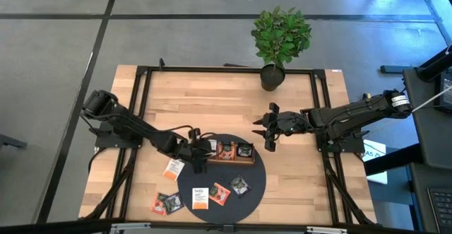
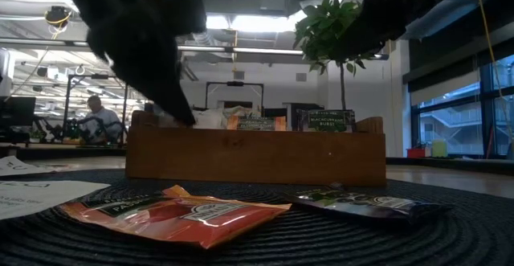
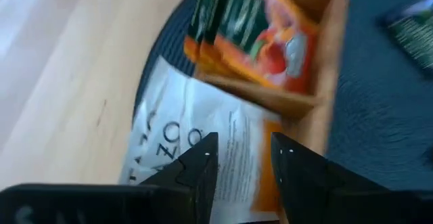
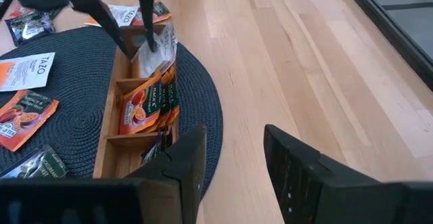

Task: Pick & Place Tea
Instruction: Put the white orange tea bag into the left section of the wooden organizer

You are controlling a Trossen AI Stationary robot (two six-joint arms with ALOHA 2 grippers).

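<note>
A brown wooden tray [image 1: 224, 162] lies on a round dark mat [image 1: 256, 184]. Tea sachets stand in its compartments: a white one [image 4: 154, 56] in the left end compartment and orange ones [image 4: 145, 105] in the middle. My left gripper [image 4: 139, 38] is open right over the white sachet [image 3: 196, 129], slanting down at it from the table's left. My right gripper [image 1: 267, 136] hangs open above bare table to the right of the tray, with nothing between its fingers. Loose sachets [image 1: 219, 192] lie flat on the mat near the front. My left gripper is open over the top edge of the white sachet [image 4: 157, 45], which stands in the tray's end compartment. I cannot tell whether a finger [image 4: 150, 28] touches it.
A white and orange sachet [image 1: 173, 168] and two darker ones [image 1: 166, 203] lie on the wood left of the mat. A potted plant [image 1: 279, 43] stands at the table's far edge. Bare wood lies to the right of the mat.
</note>
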